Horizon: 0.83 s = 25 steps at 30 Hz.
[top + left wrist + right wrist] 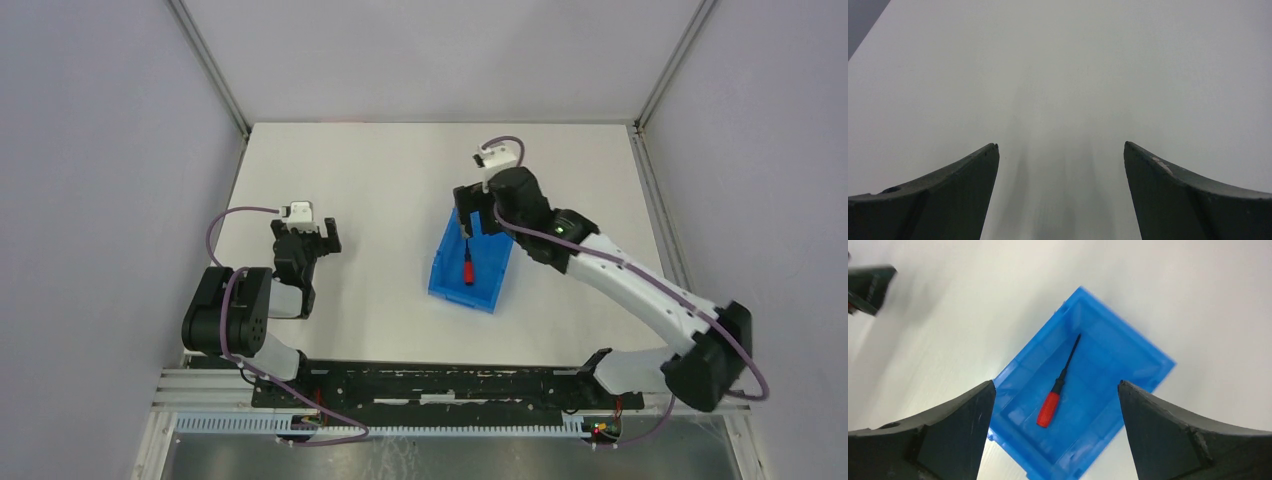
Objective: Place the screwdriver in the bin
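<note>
The right arm is stretched forward from its base and bent at the elbow, so that the right gripper (468, 208) is held over the far end of the bin (445, 272), pointing downward. Its fingers (948, 425) are spread wide apart and nothing is gripped between them; in the right wrist view the bin is seen below through the gap. The left arm is folded back close to its base, well to the left of the bin. The left gripper (322, 238) is held above the table (380, 170), released, with nothing between its fingers.

The screwdriver (1058, 386) is lying flat on the floor of the bin, inside its walls and touched by neither gripper. A short red handle and a thin dark shaft are shown. The handle is turned toward the bin's near end and the tip toward its far end. The bin is bright blue and rectangular, and is set upright on the table at a slight angle.
</note>
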Available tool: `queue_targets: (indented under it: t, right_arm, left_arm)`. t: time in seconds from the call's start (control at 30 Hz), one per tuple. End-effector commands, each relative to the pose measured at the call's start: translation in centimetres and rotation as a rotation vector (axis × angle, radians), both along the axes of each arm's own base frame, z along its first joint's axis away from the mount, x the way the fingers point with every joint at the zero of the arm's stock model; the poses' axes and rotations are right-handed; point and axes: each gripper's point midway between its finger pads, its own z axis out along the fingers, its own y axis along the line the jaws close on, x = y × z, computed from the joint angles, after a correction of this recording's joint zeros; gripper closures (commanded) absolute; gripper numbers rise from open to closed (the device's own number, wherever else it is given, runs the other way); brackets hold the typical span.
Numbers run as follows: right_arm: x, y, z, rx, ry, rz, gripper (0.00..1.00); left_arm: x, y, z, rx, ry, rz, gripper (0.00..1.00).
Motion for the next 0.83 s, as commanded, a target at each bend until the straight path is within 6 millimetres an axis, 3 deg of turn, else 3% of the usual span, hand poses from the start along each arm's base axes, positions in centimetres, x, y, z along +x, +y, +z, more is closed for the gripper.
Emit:
queue_targets:
  t: [0.0, 0.07, 0.17, 0.3, 0.43, 0.57, 0.8]
  right_arm:
    - [-0.1, -4.9, 6.0, 0.039, -0.263, -0.03, 0.02]
    - [-0.1, -8.8, 5.9, 0.013, -0.293, -0.131, 0.02]
    - [-0.5, -14.4, 3.4, -0.038, -0.292, -0.253, 0.02]
    - [-2.3, -18.2, -1.9, -0.087, -0.249, -0.358, 0.02]
    - [-4.2, -19.5, -6.3, -0.05, -0.262, -0.416, 0.02]
    - [-5.2, -20.5, -8.7, -0.053, -0.267, -0.461, 0.02]
    - [-5.0, -19.9, -7.9, -0.018, -0.324, -0.417, 0.02]
  left_arm:
    - [0.4, -0.1, 1.4, -0.032, -0.052, -0.001, 0.0]
    - [0.4, -0.1, 1.4, -0.032, -0.052, -0.002, 0.0]
    - [0.4, -0.1, 1.4, -0.032, -0.051, -0.002, 0.0]
    - [0.4, -0.1, 1.4, -0.032, -0.052, -0.002, 0.0]
    - [0.4, -0.1, 1.4, -0.032, -0.052, -0.002, 0.0]
    - [0.4, -0.1, 1.4, -0.032, -0.052, -0.001, 0.0]
    - [0.4, -0.1, 1.4, -0.032, -0.052, -0.002, 0.0]
